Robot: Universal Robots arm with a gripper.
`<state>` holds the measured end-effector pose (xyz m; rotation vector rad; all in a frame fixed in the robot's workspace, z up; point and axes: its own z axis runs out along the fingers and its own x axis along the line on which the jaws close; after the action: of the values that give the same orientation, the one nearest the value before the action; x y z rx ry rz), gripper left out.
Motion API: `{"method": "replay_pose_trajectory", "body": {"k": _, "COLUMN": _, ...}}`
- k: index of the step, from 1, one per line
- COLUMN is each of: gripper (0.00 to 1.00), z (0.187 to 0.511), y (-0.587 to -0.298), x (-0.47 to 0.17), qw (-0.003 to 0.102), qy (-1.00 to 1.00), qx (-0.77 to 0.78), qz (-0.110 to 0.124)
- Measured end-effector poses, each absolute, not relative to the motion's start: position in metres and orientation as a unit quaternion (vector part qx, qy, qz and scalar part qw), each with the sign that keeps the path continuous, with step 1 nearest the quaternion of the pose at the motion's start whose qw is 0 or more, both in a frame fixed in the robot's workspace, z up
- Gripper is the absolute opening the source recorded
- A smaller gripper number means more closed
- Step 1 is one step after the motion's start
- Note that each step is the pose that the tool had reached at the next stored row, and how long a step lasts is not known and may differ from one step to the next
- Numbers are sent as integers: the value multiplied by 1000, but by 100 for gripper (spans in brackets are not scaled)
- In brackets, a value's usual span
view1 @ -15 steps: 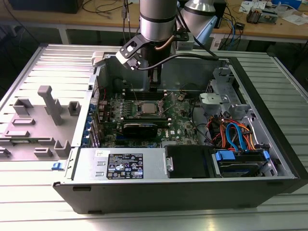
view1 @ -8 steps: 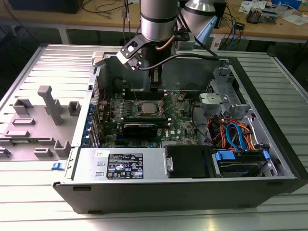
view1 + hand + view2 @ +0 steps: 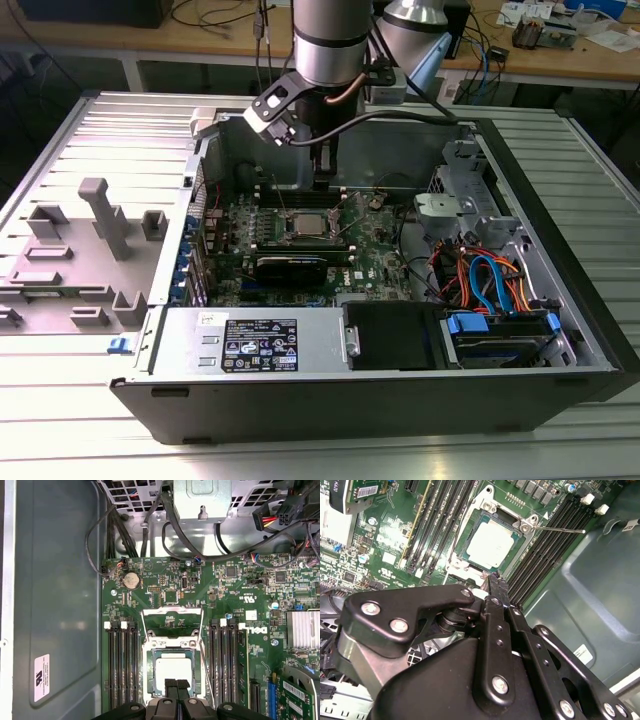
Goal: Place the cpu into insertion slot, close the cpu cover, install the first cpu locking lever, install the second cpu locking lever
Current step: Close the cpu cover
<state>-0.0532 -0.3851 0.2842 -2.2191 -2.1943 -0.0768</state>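
The cpu (image 3: 172, 672) (image 3: 490, 545), a small silvery square, lies flat in the insertion slot (image 3: 148, 665), whose metal frame sits on the green board. In the exterior view the cpu (image 3: 306, 226) shows at the middle of the open computer case. The cpu cover (image 3: 172, 612) stands raised at one side of the socket, board showing through its window. A thin locking lever (image 3: 565, 529) sticks out sideways over the memory slots. My gripper (image 3: 176, 684) (image 3: 496, 585) (image 3: 322, 183) hovers just above the socket's edge, shut, nothing visible between its fingers.
Black memory slots (image 3: 120, 670) flank the socket on both sides. A long black graphics card (image 3: 290, 265) lies beside it, with a power supply (image 3: 255, 345) and cabled drive bay (image 3: 485, 280) toward the front. A grey fixture (image 3: 95, 215) stands at the exterior view's left.
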Motion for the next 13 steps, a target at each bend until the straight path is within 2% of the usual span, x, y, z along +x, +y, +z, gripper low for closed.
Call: {"method": "replay_pose_trajectory", "body": {"k": 13, "gripper": 11, "z": 284, "y": -385, "x": -51, "qw": 10, "qy": -703, "qx": -711, "qz": -25}}
